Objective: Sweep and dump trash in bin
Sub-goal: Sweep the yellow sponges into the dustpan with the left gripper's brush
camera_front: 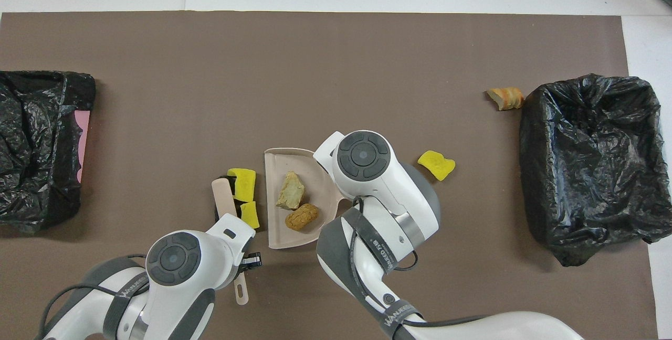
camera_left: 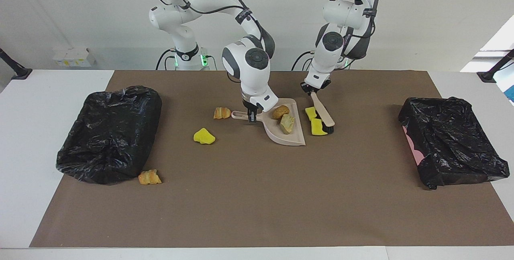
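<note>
My right gripper point(camera_left: 251, 116) clamps the dustpan point(camera_left: 290, 132) handle; my left gripper point(camera_left: 312, 90) grips the brush point(camera_left: 323, 116). Two trash lumps point(camera_left: 284, 118) lie in the dustpan, two sponges point(camera_left: 314, 121) just beside its mouth, three well apart. Nothing binned.

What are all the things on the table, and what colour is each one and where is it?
yellow sponge pieces: three, yellow; two between brush and dustpan, one alone toward the right arm's end.
bread-like chunks: three, tan-orange; one in the dustpan, one by its handle, one beside the right-arm-end bin.
stone-like chunk: one, pale; in the dustpan.
dustpan: one, beige; mid-table.
brush: one, beige handle, black bristles; against the two sponges.
bins: two, black bags; one at each end of the table.
mat: one, brown; covering the table.
left end effector: shut on the brush.
right end effector: shut on the dustpan handle.
</note>
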`<state>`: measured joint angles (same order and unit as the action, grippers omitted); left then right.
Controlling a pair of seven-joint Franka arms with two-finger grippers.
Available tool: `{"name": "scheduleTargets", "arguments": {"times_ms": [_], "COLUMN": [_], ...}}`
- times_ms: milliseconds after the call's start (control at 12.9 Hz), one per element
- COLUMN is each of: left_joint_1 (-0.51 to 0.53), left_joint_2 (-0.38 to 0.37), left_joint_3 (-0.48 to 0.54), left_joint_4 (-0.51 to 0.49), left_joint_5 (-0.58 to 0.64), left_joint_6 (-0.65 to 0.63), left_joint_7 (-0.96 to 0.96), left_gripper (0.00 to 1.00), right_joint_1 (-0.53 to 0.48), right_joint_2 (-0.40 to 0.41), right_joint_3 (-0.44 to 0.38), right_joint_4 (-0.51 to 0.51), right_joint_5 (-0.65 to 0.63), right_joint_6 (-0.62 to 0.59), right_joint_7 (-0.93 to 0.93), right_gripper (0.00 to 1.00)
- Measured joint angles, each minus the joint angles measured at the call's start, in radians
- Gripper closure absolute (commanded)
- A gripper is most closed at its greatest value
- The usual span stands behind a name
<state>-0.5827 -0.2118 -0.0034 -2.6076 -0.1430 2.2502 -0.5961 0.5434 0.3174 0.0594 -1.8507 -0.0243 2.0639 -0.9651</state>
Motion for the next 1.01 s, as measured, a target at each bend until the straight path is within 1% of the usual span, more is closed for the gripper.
{"name": "scheduleTargets", "arguments": {"times_ms": [232,387,541,696,851,1005], "left_joint_1": [-0.066,-0.108,-0.129,-0.130,-0.122,-0.076], "left_joint_2": [0.016,0.044,0.079,0.107,0.113,0.111], "left_joint_3": [0.001,0.000,0.000,0.006,0.022,0.028], "left_joint_4": [0.043,0.092,0.151,0.202,0.229,0.257], "left_joint_5": [-0.043,-0.068,-0.112,-0.118,-0.118,-0.102], "left_joint_6": [0.000,0.000,-0.014,-0.083,-0.164,-0.250], "left_joint_7": [0.078,0.083,0.083,0.083,0.083,0.086], "left_gripper": [1.00,1.00,1.00,1.00,1.00,1.00], "right_joint_1": [0.000,0.000,0.000,-0.002,-0.002,-0.008], "right_joint_2": [-0.002,-0.002,-0.002,-0.002,-0.002,-0.003], "right_joint_3": [0.000,0.000,0.000,-0.001,-0.001,-0.001], "right_joint_4": [-0.005,-0.006,-0.006,-0.009,-0.009,-0.009], "right_joint_5": [0.000,0.000,0.000,0.000,0.001,0.001], "right_joint_6": [0.001,0.001,0.001,0.001,0.001,-0.003], "right_joint_7": [0.002,0.002,0.003,0.003,0.003,0.003], "right_gripper": [1.00,1.00,1.00,1.00,1.00,1.00]}}
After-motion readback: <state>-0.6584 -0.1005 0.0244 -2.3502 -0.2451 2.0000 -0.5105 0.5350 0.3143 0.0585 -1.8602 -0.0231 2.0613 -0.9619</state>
